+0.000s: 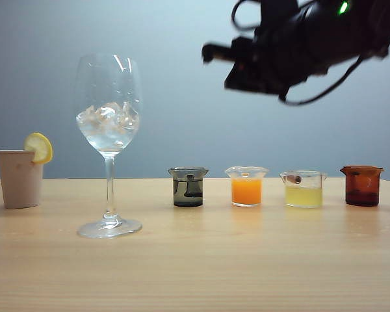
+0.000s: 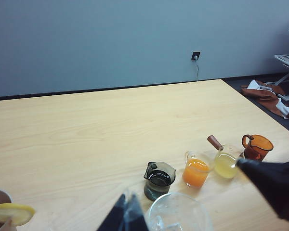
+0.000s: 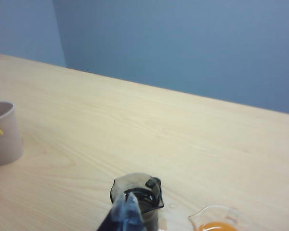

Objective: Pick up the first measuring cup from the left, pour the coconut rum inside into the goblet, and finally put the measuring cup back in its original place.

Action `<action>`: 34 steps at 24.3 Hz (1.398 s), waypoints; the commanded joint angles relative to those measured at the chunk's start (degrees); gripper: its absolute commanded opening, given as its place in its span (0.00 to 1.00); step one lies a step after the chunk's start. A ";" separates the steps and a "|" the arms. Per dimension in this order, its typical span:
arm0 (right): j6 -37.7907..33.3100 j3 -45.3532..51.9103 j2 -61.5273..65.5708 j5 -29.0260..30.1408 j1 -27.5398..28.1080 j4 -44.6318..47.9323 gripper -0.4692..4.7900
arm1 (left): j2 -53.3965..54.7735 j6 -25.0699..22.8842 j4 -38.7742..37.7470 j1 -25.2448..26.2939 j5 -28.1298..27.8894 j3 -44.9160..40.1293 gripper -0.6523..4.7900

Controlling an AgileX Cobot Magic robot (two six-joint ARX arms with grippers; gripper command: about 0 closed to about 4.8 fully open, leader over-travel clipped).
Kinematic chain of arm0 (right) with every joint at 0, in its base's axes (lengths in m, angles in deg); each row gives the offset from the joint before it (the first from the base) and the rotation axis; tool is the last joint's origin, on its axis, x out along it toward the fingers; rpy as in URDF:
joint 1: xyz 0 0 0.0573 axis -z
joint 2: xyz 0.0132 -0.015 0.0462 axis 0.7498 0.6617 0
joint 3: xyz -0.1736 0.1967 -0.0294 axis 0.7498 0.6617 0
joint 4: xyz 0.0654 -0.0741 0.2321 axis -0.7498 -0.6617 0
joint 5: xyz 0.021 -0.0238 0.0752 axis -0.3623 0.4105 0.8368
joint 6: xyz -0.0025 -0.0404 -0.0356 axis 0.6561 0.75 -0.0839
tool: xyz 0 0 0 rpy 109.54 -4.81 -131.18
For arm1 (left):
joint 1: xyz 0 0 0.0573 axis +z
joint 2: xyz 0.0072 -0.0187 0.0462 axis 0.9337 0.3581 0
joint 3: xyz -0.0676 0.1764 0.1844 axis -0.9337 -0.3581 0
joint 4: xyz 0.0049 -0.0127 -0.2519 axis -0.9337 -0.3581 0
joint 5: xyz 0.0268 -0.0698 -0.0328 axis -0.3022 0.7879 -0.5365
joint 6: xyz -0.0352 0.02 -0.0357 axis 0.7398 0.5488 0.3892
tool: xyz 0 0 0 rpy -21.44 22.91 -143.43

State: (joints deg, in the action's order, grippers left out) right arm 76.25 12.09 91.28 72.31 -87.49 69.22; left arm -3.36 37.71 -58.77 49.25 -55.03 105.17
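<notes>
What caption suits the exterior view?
Right arm's shut fingers hover above the smoky measuring cup, beside the iced goblet.

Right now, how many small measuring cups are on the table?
4, in a row right of the goblet: smoky grey cup nearest it, then orange-liquid cup, pale-yellow cup, amber-brown cup far right. None look hidden.

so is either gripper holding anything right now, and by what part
Nothing is held. The right gripper hangs shut and empty above the smoky grey translucent measuring cup; the left gripper holds nothing either, near the tall clear stemmed goblet.
</notes>
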 commanded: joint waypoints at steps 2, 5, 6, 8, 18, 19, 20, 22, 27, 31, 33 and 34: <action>-0.96 -0.20 7.48 -0.09 -0.13 7.87 0.08 | -0.09 -0.02 0.74 0.04 0.87 0.37 0.11; -3.02 -0.20 14.08 -0.22 -0.13 11.78 0.08 | -0.09 0.00 0.74 0.02 1.73 0.37 0.11; -3.23 -0.20 15.37 -0.24 -0.13 12.72 0.08 | -0.09 0.04 0.72 0.02 2.45 0.37 0.11; -3.39 -0.22 18.10 -0.24 -0.13 15.23 0.08 | -0.09 0.17 0.70 0.02 3.30 0.37 0.11; -8.63 -2.45 27.67 -0.09 -0.20 18.75 0.85 | -0.09 0.20 0.42 0.02 4.35 0.37 0.11; -8.63 -3.13 28.24 -0.11 -0.20 18.64 0.87 | -0.09 0.20 0.37 0.02 4.35 0.37 0.11; -8.63 -4.11 29.16 -0.04 -0.17 18.56 0.87 | -0.09 0.17 0.31 0.02 4.33 0.37 0.11; -8.63 -5.86 30.67 0.02 -0.20 18.51 0.87 | -0.09 0.20 0.22 0.02 4.33 0.37 0.11; -8.63 -10.40 34.47 -0.24 -0.37 18.16 1.00 | -0.09 0.17 0.22 0.02 4.33 0.37 0.11; -8.63 -15.04 35.82 -0.31 -1.20 14.49 1.00 | -0.09 0.17 0.22 0.02 4.33 0.37 0.11; -8.63 -16.44 35.82 -1.70 -1.55 12.13 1.00 | -0.09 0.17 0.24 0.02 4.35 0.37 0.11; -8.63 -16.92 35.82 -1.92 -1.70 11.34 1.00 | -0.09 0.17 0.24 0.02 4.35 0.37 0.11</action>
State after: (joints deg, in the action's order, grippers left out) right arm 67.66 -4.17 127.32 71.39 -88.91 81.96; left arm -3.36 37.73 -58.84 49.22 -51.07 105.17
